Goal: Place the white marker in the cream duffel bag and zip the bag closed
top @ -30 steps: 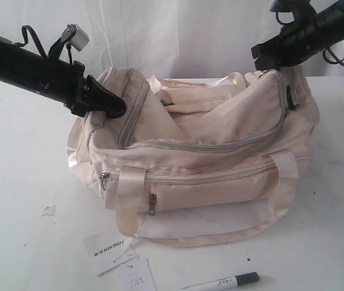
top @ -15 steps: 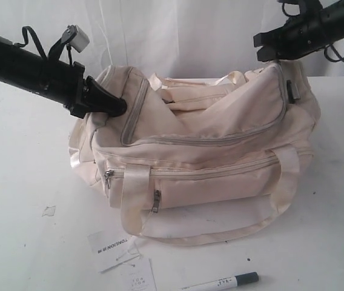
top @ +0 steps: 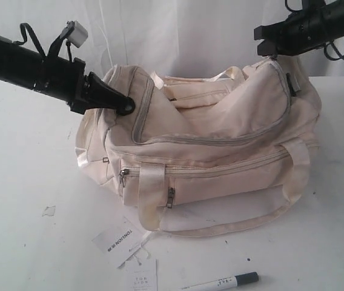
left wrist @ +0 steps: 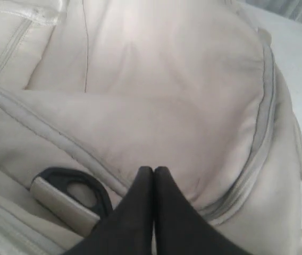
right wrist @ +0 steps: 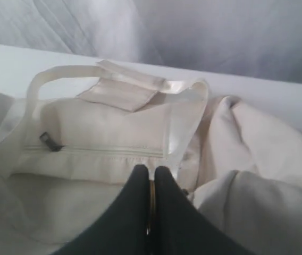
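Small clear scrap [top: 49, 211] lies on the white table [top: 20, 182], far left, well apart from everything else.

Left gripper [left wrist: 153, 170]: jaws nearly together, a small gap. Tips sit on the left end of the large soft cream fabric duffel bag [top: 220, 121], at the edge of its top flap. Can't tell whether any fabric is caught under them. A black end ring on a cream tab [left wrist: 71, 192] is just beside the tips.

Two white paper hang tags [top: 116, 239] lie on the table in front of the bag's left corner.

The grey main zipper [top: 220, 141] curves across the bag's front, and the flap above it is rumpled.

Slim white marker with dark cap [top: 223, 282]: lying flat on the table at the front edge, apart from the bag, outside it.

Right gripper [right wrist: 151, 171]: jaws nearly together, pinching a thin metal sliver. It sits at the bag's raised top-right end, and the fabric peaks up to it.
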